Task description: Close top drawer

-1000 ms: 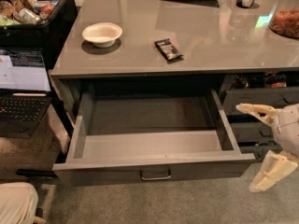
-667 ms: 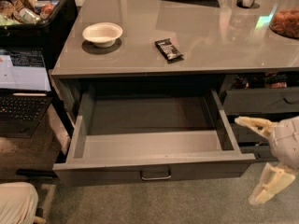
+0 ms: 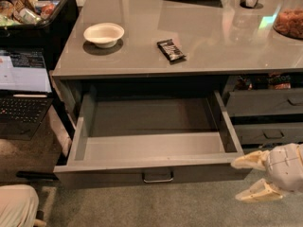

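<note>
The top drawer (image 3: pixel 151 148) is a wide grey drawer pulled far out from under the grey counter (image 3: pixel 189 51), and it looks empty inside. Its flat front (image 3: pixel 118 176) carries a small metal bar pull (image 3: pixel 158 176) at centre. My gripper (image 3: pixel 246 178) is at the lower right, just off the drawer front's right corner. Its two pale fingers (image 3: pixel 251 161) are spread apart and hold nothing; the upper fingertip is close to the drawer's front right corner.
A white bowl (image 3: pixel 103 34) and a dark snack bar (image 3: pixel 171 49) lie on the counter. Narrower grey drawers (image 3: pixel 265 103) stand to the right, the upper one partly open. A laptop (image 3: pixel 23 86) and a black bin of snacks (image 3: pixel 33 8) are at the left. Grey-green carpet is below.
My gripper has moved down and a little to the left, from beside the right-hand drawers to the open drawer's front right corner. The drawer has not moved.
</note>
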